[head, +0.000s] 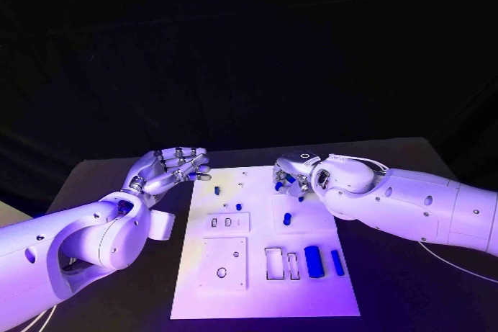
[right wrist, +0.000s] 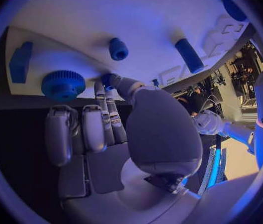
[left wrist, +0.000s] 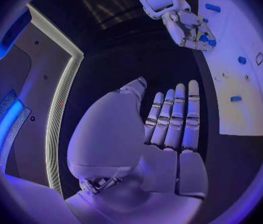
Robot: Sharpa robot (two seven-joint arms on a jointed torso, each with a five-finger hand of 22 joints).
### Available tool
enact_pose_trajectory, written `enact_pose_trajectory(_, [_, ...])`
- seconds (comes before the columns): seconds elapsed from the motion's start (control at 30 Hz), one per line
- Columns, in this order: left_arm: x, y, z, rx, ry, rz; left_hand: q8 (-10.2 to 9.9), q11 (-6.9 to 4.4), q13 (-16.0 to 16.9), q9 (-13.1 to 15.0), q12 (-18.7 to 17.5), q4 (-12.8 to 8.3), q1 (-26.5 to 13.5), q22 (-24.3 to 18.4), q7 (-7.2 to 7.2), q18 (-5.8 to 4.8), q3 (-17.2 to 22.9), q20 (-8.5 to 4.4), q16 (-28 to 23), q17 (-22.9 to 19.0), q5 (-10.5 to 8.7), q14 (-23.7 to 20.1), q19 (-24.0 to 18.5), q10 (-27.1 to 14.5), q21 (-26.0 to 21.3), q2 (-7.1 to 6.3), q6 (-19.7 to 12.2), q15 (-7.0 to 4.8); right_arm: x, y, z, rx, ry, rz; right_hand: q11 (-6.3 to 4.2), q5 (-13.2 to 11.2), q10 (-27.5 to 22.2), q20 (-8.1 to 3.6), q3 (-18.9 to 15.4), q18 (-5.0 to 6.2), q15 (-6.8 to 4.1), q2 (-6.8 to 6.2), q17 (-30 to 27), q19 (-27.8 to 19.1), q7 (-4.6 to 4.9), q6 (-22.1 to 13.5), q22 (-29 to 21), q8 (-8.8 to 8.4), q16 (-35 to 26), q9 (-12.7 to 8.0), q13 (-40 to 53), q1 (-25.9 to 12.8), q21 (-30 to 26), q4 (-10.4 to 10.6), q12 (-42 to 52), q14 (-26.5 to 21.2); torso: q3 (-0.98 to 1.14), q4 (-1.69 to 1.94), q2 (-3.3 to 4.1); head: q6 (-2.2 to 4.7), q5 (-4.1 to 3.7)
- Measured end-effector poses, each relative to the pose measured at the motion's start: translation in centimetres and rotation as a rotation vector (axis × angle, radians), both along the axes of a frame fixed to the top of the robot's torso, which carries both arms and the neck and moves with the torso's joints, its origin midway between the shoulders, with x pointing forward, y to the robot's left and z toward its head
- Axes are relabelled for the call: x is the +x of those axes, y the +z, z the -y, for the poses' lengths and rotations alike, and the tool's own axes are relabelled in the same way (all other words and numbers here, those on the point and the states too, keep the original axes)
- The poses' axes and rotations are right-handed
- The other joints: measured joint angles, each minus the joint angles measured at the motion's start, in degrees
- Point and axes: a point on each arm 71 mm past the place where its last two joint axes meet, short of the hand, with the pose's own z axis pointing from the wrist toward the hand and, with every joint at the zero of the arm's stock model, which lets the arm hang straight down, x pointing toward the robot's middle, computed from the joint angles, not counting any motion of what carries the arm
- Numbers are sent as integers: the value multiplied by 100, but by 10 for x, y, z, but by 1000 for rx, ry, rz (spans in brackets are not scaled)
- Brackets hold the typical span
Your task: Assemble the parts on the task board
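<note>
At the white board's (head: 265, 289) far edge on the desk (head: 404, 296), the right hand (head: 293, 175) pinches a small blue peg (right wrist: 108, 79); a loose grip could drop it. Left hand (head: 171, 168) hovers released.

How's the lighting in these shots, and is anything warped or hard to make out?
Head view: violet light washes the board, the background is black, and the right hand hides what its fingers touch. Left wrist view: fisheye bends the board's straight edge, and the open left hand is evenly lit. Right wrist view: the board curves strongly, and the blue parts near the fingers look slightly soft.
</note>
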Motion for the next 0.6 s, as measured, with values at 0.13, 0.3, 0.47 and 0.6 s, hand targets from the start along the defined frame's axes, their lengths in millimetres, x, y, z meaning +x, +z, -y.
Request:
enact_pose_trajectory(0.13, [0,0,0,0,-1,-1,0,0,0,0,0,0,0,5,0,0,0,0,0,0,0,-20,0,0,0,0,0,20,-2,0,-3,8,8,7,-19,7,52,0,42,0,-42,-1,0,0,-22,62,0,65,0,48,14,0,24,-2,-11,-1,0,-2,4,5,5])
enact_pose_trajectory(0.3, [0,0,0,0,-1,-1,0,0,0,-1,0,0,0,5,0,0,0,0,-4,5,0,-20,0,0,0,0,0,20,-5,1,-7,33,16,28,-19,17,52,0,83,0,-43,-24,19,0,-15,97,-1,99,33,84,32,-23,89,-10,-12,-1,-1,-1,4,18,15])
enact_pose_trajectory(0.47, [1,0,-2,2,4,-2,0,0,-1,-6,1,0,0,14,0,0,0,0,-23,12,0,-20,0,0,0,0,0,20,-5,8,-16,70,24,68,-29,18,62,0,83,0,-43,-39,20,0,-15,97,-1,100,33,95,32,-38,89,-10,-12,-1,-1,-2,12,38,27])
enact_pose_trajectory(0.6, [2,-1,-3,2,6,-2,0,0,0,-6,1,0,0,14,0,0,0,0,-23,17,0,-52,-26,0,21,0,0,28,-4,13,-29,108,31,108,-39,18,72,0,83,1,-43,-47,20,-1,-16,98,-1,103,33,101,32,-46,89,-11,-12,-1,3,1,21,44,20])
